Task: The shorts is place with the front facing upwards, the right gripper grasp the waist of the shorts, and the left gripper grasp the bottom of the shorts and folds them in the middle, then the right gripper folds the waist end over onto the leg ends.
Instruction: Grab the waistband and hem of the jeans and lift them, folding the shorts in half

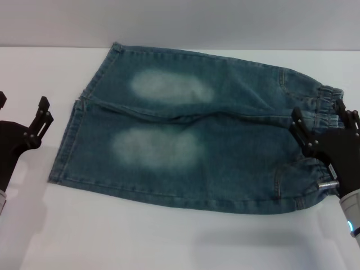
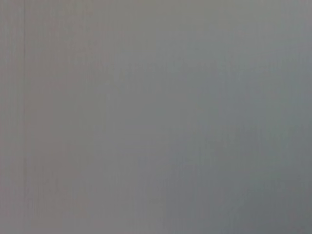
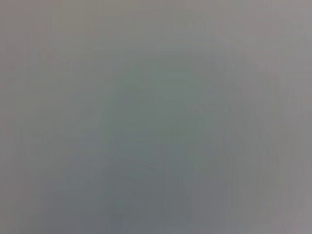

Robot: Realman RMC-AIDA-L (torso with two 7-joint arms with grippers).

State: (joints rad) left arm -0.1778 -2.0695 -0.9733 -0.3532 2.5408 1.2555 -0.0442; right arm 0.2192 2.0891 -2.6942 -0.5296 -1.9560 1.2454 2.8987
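Head view, left to right. The left gripper (image 1: 25,121) hovers over the white table (image 1: 169,236), prongs spread wide and holding nothing. The bottom of the shorts (image 1: 64,146) lies just beside its fingertips, on the side toward the other arm, not yet touched.

The shorts (image 1: 191,135) lie flat, front up, spread between the two grippers, leg hems toward the left gripper and the waist (image 1: 329,109) toward the right one. Two pale faded patches mark the legs.

The right gripper (image 1: 323,132) sits over the waist end, prongs spread wide above the gathered band. Whether its tips touch the cloth cannot be told; nothing is clamped.

Both wrist views show only flat grey and give no further information.

Handling, as judged: denim is soft but fairly heavy, and will sag and drag if lifted by one layer. Grasp through both layers. The stitched hem edge to the right of the left gripper's prongs offers a firm hold. The elastic band beneath the right gripper is thick and bunched, so it should resist slipping once pinched.
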